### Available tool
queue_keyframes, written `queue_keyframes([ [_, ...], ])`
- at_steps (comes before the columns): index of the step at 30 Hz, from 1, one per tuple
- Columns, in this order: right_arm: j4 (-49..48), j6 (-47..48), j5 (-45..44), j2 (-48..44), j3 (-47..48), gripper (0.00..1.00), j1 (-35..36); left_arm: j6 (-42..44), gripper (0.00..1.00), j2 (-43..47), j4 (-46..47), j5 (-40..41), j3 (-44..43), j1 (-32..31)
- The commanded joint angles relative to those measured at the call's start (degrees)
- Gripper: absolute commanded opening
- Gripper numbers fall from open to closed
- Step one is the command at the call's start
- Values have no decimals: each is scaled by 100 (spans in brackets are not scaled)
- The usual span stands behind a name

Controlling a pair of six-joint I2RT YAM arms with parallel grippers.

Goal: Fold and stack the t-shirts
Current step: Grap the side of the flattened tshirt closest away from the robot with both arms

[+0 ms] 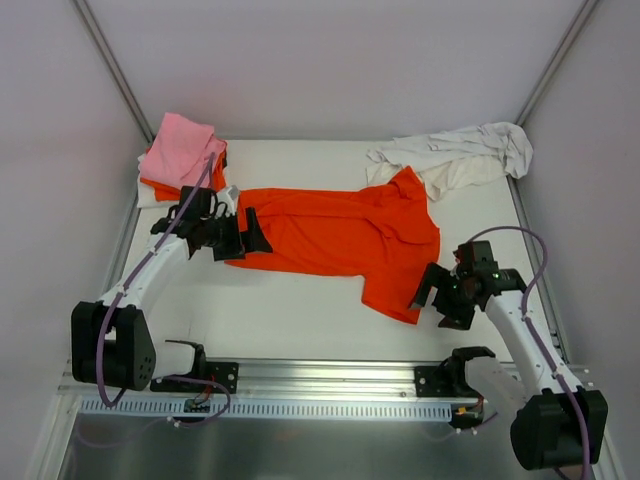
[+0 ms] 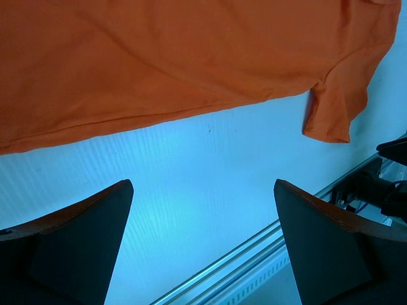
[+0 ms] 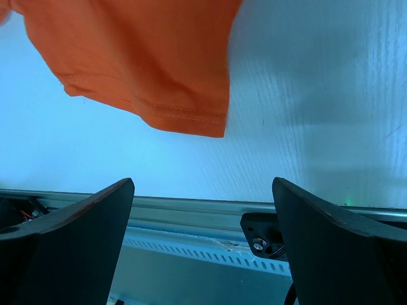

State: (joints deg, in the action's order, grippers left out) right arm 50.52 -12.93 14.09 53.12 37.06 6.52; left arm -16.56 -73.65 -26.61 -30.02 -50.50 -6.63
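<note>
An orange t-shirt (image 1: 340,235) lies spread lengthwise across the middle of the table, its sleeve (image 1: 395,300) hanging toward the near edge. My left gripper (image 1: 248,238) stands open at the shirt's left end, nothing between its fingers. In the left wrist view the orange cloth (image 2: 159,57) fills the top, apart from the fingers (image 2: 82,241). My right gripper (image 1: 436,300) is open just right of the sleeve, and the right wrist view shows the sleeve hem (image 3: 184,117) above the empty fingers (image 3: 331,248). A folded pink t-shirt (image 1: 180,150) tops an orange one (image 1: 160,187) at back left. A crumpled white t-shirt (image 1: 455,155) lies at back right.
The metal rail (image 1: 320,385) with both arm bases runs along the near table edge. Grey walls close in the table's left, right and back sides. Bare white table (image 1: 280,310) shows between the orange shirt and the rail.
</note>
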Motion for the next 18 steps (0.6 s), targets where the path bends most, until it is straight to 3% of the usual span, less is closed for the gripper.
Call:
queue_keyframes([
  [1, -428, -394, -99, -267, -286, 96, 77, -251, 96, 79, 253, -206, -250, -162],
  [18, -2178, -500, 164, 1199, -796, 94, 235, -146, 92, -211, -204, -188, -794, -400],
])
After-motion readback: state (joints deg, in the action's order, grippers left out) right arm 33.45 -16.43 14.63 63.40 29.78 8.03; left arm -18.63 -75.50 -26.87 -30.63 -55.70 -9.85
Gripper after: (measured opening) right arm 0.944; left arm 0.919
